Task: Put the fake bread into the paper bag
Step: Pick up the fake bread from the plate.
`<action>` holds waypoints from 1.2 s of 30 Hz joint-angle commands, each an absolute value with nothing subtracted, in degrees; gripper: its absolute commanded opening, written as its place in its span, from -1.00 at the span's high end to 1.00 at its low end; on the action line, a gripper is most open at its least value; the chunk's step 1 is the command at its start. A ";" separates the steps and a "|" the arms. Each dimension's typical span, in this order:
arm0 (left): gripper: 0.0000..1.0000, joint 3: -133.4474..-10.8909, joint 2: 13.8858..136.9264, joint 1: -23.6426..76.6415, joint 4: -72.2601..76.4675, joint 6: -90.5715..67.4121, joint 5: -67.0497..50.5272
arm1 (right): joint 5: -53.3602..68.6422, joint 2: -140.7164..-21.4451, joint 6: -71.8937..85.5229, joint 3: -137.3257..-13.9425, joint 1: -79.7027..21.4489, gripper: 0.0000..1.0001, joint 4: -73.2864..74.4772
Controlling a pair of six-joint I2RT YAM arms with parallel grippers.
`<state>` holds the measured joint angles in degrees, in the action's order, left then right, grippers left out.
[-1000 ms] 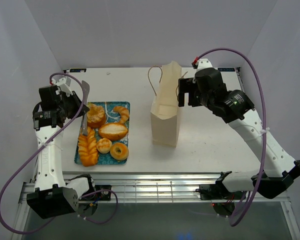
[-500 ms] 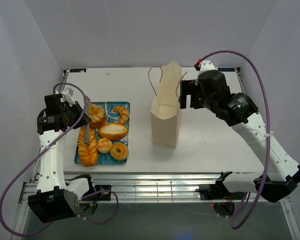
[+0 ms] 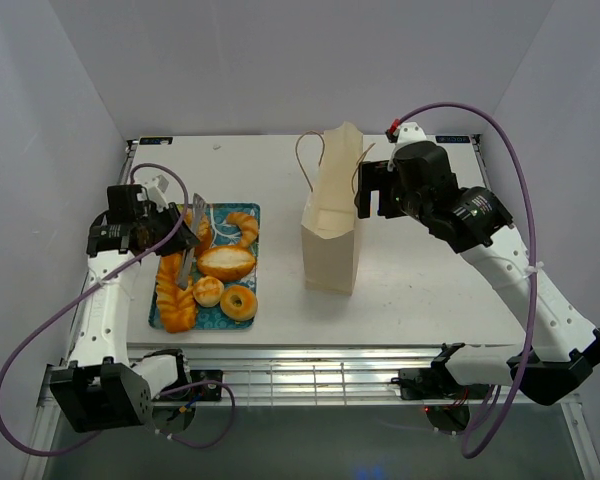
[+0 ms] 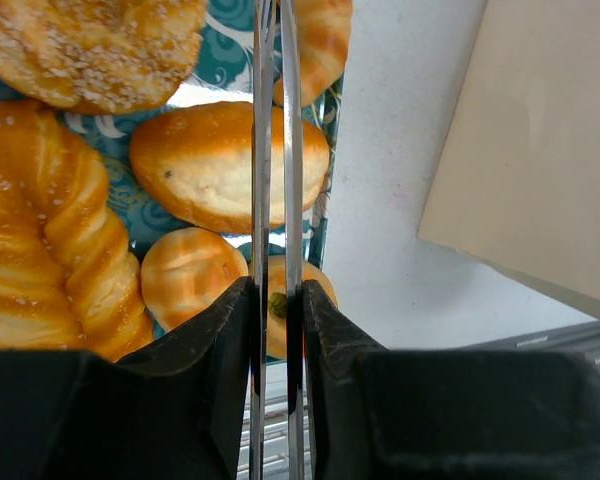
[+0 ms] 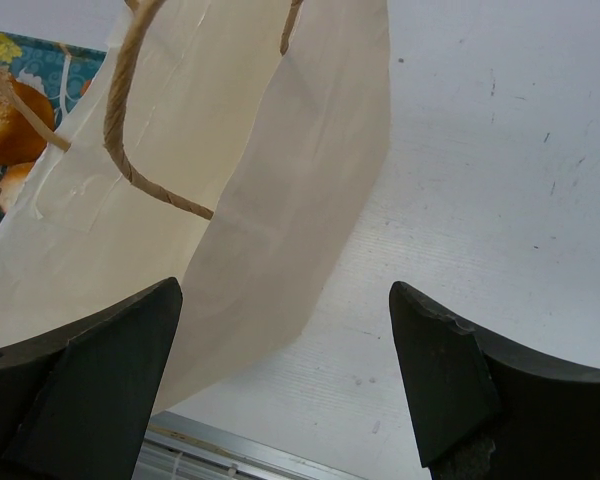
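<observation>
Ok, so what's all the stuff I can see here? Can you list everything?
fake bread: six pieces, golden-brown, lying on the tray
tray: one, teal with a pattern, left part of the table
paper bag: one, pale tan, standing upright in the middle of the table, right of the tray
tongs: one pair, silver, over the bread, held by the left gripper
table: one, white, under everything
cables: two, purple, one looping off each arm
arms: two, white and black, bases at the near edge
left gripper: black, shut on the tongs above the tray
right gripper: black, open, beside the bag
</observation>
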<state>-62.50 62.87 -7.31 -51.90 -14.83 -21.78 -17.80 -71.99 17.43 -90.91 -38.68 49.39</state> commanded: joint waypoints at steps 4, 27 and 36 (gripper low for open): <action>0.28 -63.90 66.44 1.73 -50.54 -13.79 -21.37 | -18.72 -70.49 16.17 -91.23 -38.32 -0.80 46.67; 0.17 -68.12 74.88 10.28 -53.26 -14.68 -9.41 | -19.42 -67.24 16.17 -88.42 -37.88 -0.80 44.12; 0.22 -71.45 75.58 10.81 -53.26 -14.33 -7.65 | -19.51 -66.53 16.35 -87.89 -37.88 -0.80 43.24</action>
<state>-67.53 76.53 10.37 -53.74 -15.00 -8.71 -18.96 -68.10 16.36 -88.18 -38.22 46.09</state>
